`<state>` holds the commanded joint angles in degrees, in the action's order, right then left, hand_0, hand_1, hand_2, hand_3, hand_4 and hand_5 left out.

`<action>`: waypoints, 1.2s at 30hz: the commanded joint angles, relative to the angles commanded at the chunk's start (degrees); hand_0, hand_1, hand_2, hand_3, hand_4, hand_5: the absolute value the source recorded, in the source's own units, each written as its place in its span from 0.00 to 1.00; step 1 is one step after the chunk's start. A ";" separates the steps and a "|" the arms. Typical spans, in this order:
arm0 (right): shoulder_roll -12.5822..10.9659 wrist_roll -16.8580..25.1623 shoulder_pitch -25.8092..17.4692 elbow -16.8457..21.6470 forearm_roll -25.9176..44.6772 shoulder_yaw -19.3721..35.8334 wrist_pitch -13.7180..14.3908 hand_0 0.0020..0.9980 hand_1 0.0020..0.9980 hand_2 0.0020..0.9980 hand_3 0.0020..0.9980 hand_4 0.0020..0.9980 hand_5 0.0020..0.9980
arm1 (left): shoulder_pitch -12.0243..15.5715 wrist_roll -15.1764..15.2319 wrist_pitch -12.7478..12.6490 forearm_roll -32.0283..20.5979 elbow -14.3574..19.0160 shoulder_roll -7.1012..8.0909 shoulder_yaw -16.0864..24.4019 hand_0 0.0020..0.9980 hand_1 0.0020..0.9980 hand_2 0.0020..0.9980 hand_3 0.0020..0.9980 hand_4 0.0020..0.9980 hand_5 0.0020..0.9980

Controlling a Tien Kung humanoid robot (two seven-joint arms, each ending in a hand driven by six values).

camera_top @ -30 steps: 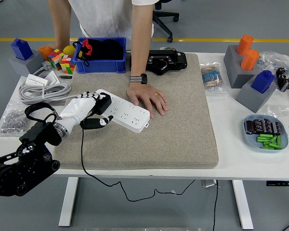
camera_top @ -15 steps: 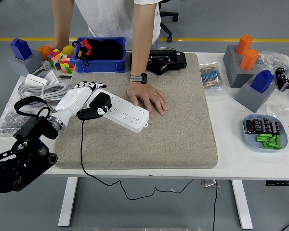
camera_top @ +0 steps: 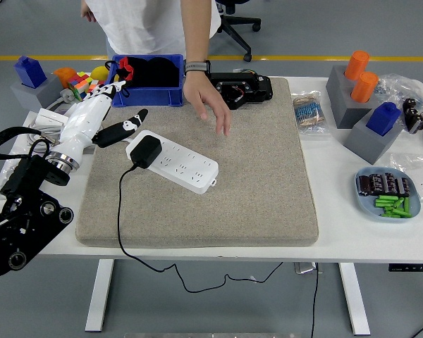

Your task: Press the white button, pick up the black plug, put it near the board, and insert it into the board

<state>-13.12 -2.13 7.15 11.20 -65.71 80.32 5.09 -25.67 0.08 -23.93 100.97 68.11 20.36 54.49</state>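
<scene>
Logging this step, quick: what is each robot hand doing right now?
Left hand: open, fingers spread, holding nothing, up and left of the plug seated in the board.
Right hand: not in view.

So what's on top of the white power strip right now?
The black plug sits at the left end of the white power strip, its cord trailing off the mat. The sockets beneath it are covered. The left hand is clear of it.

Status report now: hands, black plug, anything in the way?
Left hand open, empty, beside the white power strip. Right hand out of view. Black plug seated in strip's left end. Person's hand hovers over the grey mat, clear of strip.
</scene>
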 joint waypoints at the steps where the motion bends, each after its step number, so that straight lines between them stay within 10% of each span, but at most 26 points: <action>1: -0.01 -0.01 -0.03 -0.01 -0.01 -0.01 0.00 0.62 0.59 0.58 0.58 0.64 0.37 | 0.38 -0.01 -0.01 0.12 0.05 -0.10 1.18 1.00 1.00 0.98 0.92 0.75 0.74; 19: -0.14 -0.57 0.20 0.02 -0.66 1.91 -0.12 0.62 0.59 0.58 0.58 0.64 0.37 | 6.72 -2.14 2.23 1.57 1.72 -3.87 16.87 1.00 0.99 0.93 0.88 0.78 0.72; 36: -0.15 -0.75 0.71 0.04 -2.09 4.93 -0.20 0.62 0.59 0.58 0.58 0.65 0.37 | 8.93 -3.00 2.86 2.17 4.18 -4.87 22.67 1.00 0.99 0.92 0.88 0.78 0.73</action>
<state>-13.27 -2.88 7.86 11.23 -67.79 85.25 4.89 -16.74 -2.92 -21.07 103.14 72.29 15.49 77.16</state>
